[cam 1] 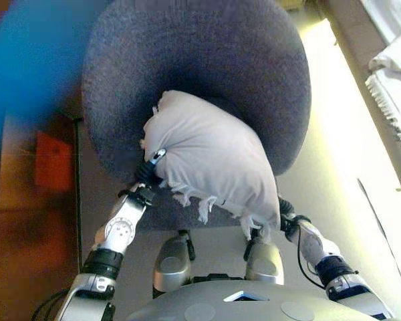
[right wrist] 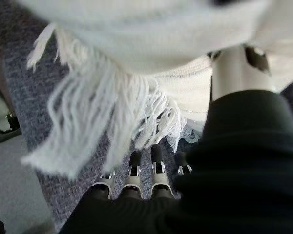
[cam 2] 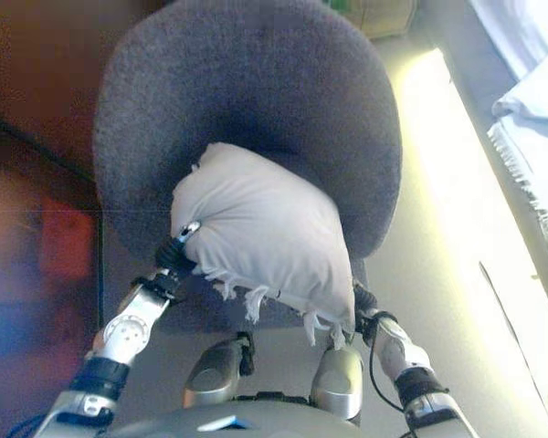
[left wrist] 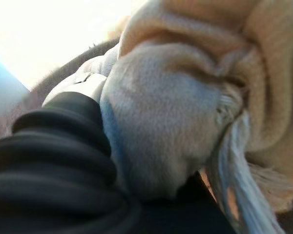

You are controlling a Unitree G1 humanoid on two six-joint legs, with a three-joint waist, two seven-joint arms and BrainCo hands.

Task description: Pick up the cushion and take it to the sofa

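A white cushion with fringed edges hangs between my two hands, just above the seat of a round grey upholstered sofa chair. My left hand grips the cushion's left edge, one digit curled over the cloth. In the left wrist view the cushion presses close against the hand's dark cover. My right hand is at the lower right corner, mostly hidden under it. In the right wrist view its thumb pushes into the cushion while its fingers lie below the fringe.
The chair's high curved back rises behind the cushion. A red object lies on a brown surface to the left. At the right edge there is a white fringed cloth beside a bright strip of floor.
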